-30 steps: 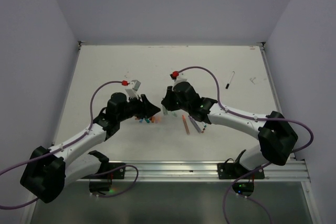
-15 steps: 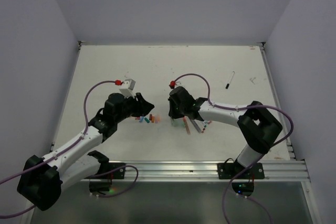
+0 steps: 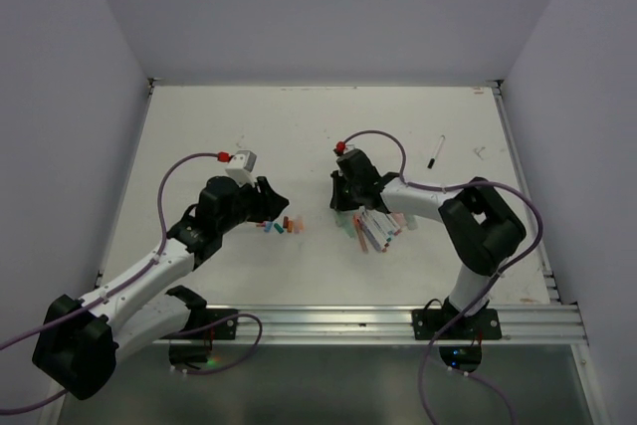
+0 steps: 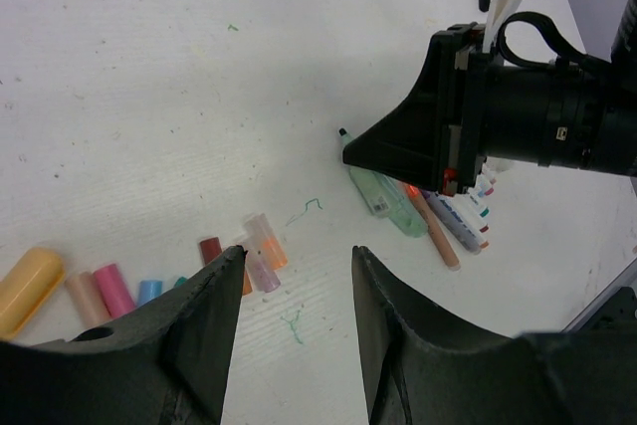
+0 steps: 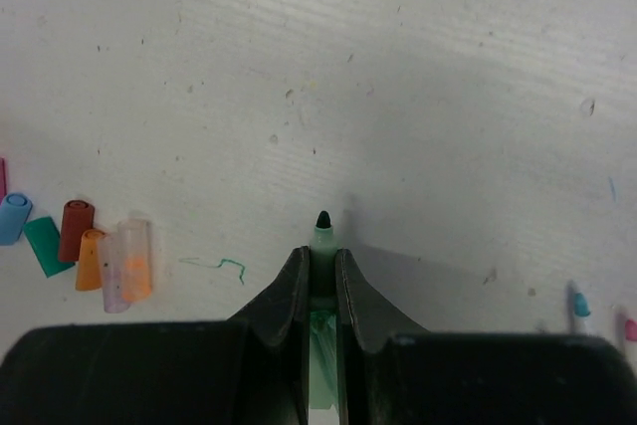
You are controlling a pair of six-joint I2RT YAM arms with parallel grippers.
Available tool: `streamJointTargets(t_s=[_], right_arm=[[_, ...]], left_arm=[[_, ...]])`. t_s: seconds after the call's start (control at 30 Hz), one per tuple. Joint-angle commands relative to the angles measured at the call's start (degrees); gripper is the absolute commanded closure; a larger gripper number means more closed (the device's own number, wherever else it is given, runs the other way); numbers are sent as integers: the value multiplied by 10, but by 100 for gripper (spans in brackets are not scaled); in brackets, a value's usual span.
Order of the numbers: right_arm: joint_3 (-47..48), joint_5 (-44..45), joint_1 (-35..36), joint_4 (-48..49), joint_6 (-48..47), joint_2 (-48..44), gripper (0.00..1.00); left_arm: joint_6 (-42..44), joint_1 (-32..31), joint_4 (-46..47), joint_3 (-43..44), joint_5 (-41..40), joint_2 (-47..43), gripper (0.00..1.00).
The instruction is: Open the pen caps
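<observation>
My right gripper [image 5: 320,252] is shut on an uncapped pale green highlighter [image 5: 322,231], whose dark tip pokes out just past the fingertips, low over the table. In the top view the right gripper [image 3: 342,206] is beside the pile of pens [image 3: 374,230]. Loose pen caps [image 3: 282,226] lie in a row: clear-orange [image 5: 134,260], dark red [image 5: 74,229], teal [image 5: 42,245] and blue [image 5: 12,217]. My left gripper [image 4: 297,256] is open and empty above the caps [image 4: 265,239]. The left wrist view also shows the highlighter [image 4: 383,196] and the pens [image 4: 453,221].
A black pen [image 3: 436,151] lies alone at the far right, with a small scrap [image 3: 479,152] beyond it. Green ink scribbles [image 5: 214,266] mark the white table. Grey walls stand on three sides. A metal rail [image 3: 378,320] runs along the near edge.
My right gripper has moved right and down to the table beside the pen pile, still holding the green highlighter. My left gripper has drawn back slightly to the left, away from it.
</observation>
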Motion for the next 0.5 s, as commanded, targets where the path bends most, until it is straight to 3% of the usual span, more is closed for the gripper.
streamJointTargets(t_s=[0.0, 0.27, 0.47], right_arm=[[30, -33, -21, 43, -48, 14, 97], [70, -112, -87, 102, -81, 56, 94], [117, -119, -129, 103, -113, 93, 75]], left_arm=[[19, 1, 7, 25, -12, -4, 49], [26, 1, 5, 25, -13, -6, 49], [30, 1, 4, 20, -15, -10, 49]])
